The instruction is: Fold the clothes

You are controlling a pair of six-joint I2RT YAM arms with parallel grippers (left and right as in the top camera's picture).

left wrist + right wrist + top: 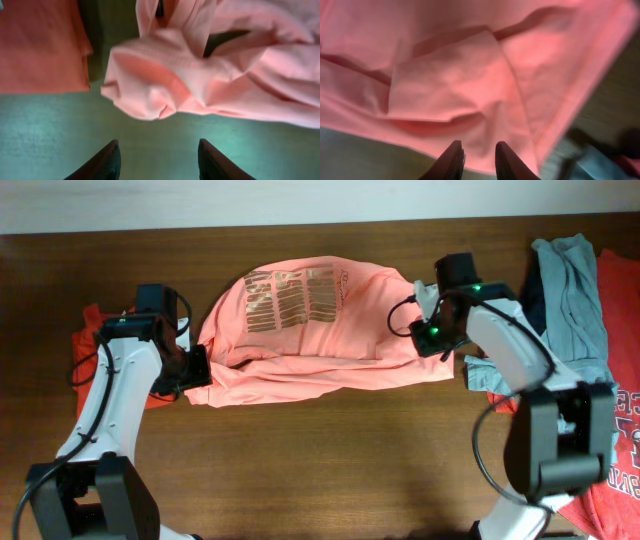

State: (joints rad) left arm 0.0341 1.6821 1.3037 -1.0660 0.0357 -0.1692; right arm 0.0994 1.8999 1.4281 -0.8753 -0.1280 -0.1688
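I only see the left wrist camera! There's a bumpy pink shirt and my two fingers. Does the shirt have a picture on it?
Observer: Yes. From overhead, the pink shirt has bronze striped lettering on its chest.
Operator: Where's my other arm?
Observer: The right gripper is at the shirt's right edge.
Operator: Are there more clothes?
Observer: Yes, a pile on the right, with a grey shirt and a red shirt.

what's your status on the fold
Left gripper open, short of salmon-pink T-shirt. Right gripper narrowly open over it. Shirt rumpled, lettering up. Grey T-shirt just right of it.
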